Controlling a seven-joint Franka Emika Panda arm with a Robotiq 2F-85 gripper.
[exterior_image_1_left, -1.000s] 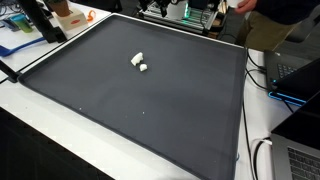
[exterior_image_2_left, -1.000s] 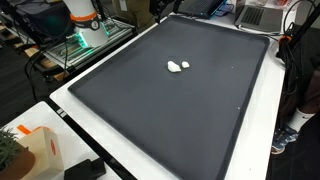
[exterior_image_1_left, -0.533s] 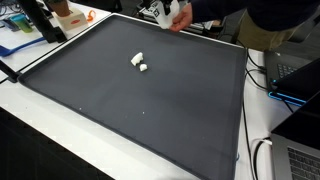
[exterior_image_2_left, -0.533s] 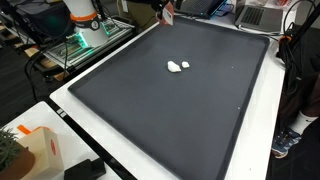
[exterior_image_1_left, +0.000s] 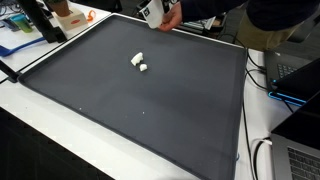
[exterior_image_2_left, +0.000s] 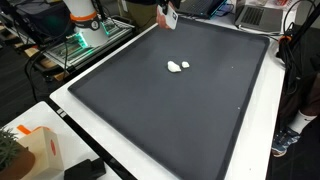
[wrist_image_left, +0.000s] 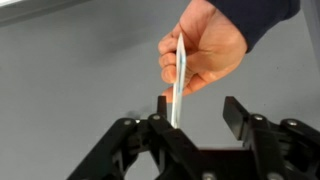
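In the wrist view a person's hand (wrist_image_left: 205, 45) holds a thin flat white piece (wrist_image_left: 180, 68) edge-on, reaching down between my jaws. My gripper (wrist_image_left: 198, 103) is open; the piece stands right beside the left finger (wrist_image_left: 162, 102), with a wide gap to the right finger (wrist_image_left: 236, 110). In both exterior views the hand (exterior_image_1_left: 168, 14) (exterior_image_2_left: 163, 10) holds the white piece (exterior_image_1_left: 150, 11) (exterior_image_2_left: 169, 17) above the far edge of the dark mat (exterior_image_1_left: 150, 110) (exterior_image_2_left: 180, 115). Two small white objects (exterior_image_1_left: 138, 62) (exterior_image_2_left: 177, 67) lie together on the mat, away from the hand.
The mat lies on a white table (exterior_image_1_left: 30, 105). The robot's base (exterior_image_2_left: 82, 18) stands beyond one mat edge. A person (exterior_image_1_left: 285, 15) stands at the far side. Cables and a laptop (exterior_image_1_left: 300, 85) sit along one side, and an orange-and-white box (exterior_image_2_left: 40, 150) sits at a corner.
A hand holding the flat white piece has come in over the far edge of the mat and moved sideways. The small white objects have not moved.
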